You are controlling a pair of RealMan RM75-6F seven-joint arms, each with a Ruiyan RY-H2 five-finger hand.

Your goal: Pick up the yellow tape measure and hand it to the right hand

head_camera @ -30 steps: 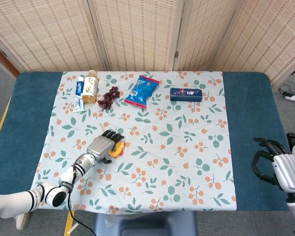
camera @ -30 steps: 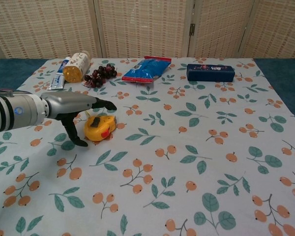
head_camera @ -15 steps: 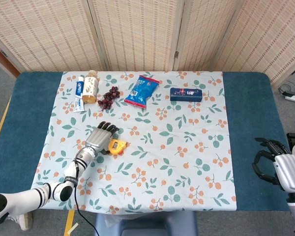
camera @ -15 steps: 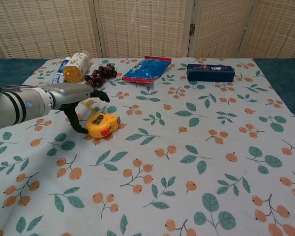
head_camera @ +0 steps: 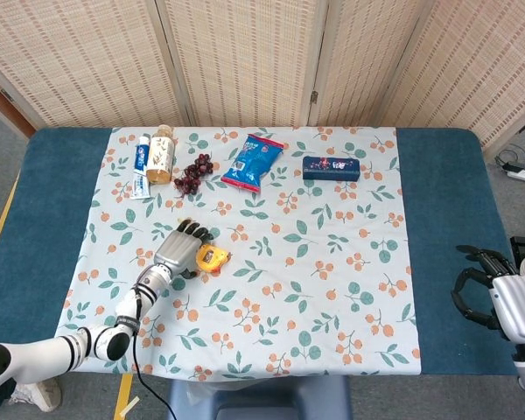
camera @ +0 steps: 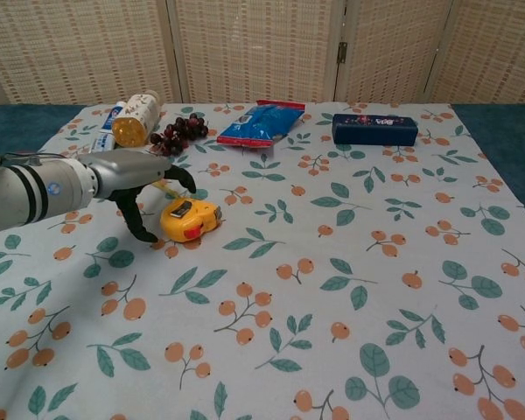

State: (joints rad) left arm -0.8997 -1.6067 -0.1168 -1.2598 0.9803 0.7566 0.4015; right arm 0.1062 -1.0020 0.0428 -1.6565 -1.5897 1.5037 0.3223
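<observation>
Early stage: yellow tape measure [camera: 190, 219] on surface, not lifted. Left hand [camera: 138, 179] beside it, fingers spread, holding nothing. Right hand [head_camera: 499, 296] well apart, fingers loosely curled, empty. Grasp, lift, handover left.

The tablecloth [head_camera: 315, 289] is pale with orange berries and green leaves, laid over a dark teal table [head_camera: 442, 227]. The tape measure [camera: 190, 220] is yellow with a red patch and a black top, beside the silver, black-fingered left hand [camera: 138, 180]. Farther back lie dark purple grapes [camera: 179, 132], a blue-and-red snack bag [camera: 261, 123] and a navy box [camera: 374, 129].
</observation>
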